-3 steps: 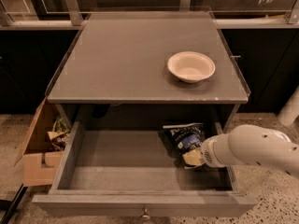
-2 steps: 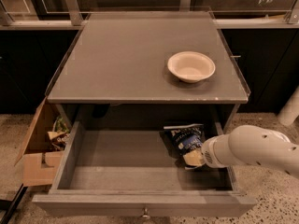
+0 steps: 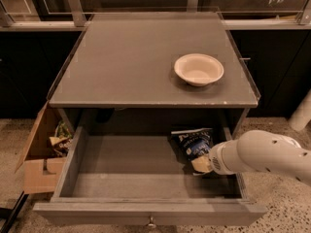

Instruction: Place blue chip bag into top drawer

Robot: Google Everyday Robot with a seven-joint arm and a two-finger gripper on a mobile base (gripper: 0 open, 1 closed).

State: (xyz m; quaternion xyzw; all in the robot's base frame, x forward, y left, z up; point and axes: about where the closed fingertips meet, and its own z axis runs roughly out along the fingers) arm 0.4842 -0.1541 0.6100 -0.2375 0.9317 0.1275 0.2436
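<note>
Item 1, gripper (image 3: 200,165): we are finding it inside the drawer, at the right side. Its pale tip is touching the near edge of the bag (whether it is clamping the bag or only resting against it, we cannot tell).

Item 2, blue chip bag (image 3: 192,142): it is lying on the drawer floor toward the far right corner, with the white lettering facing up.

Item 3, arm (image 3: 265,154): white and perforated, it is reaching in from the right across the drawer's right wall.

Item 4, top drawer (image 3: 68,166): grey and shallow, it is standing wide open toward us, and a small metal knob (image 3: 151,222) is showing at the middle of its front panel.

Item 5, cabinet top (image 3: 126,62): it is carrying a pale bowl (image 3: 198,69), sitting upright on the right half.

Item 6, cardboard box (image 3: 36,171): it is sitting on the floor just left of the drawer, with greenish-yellow wrappers (image 3: 60,139) lying inside.
</note>
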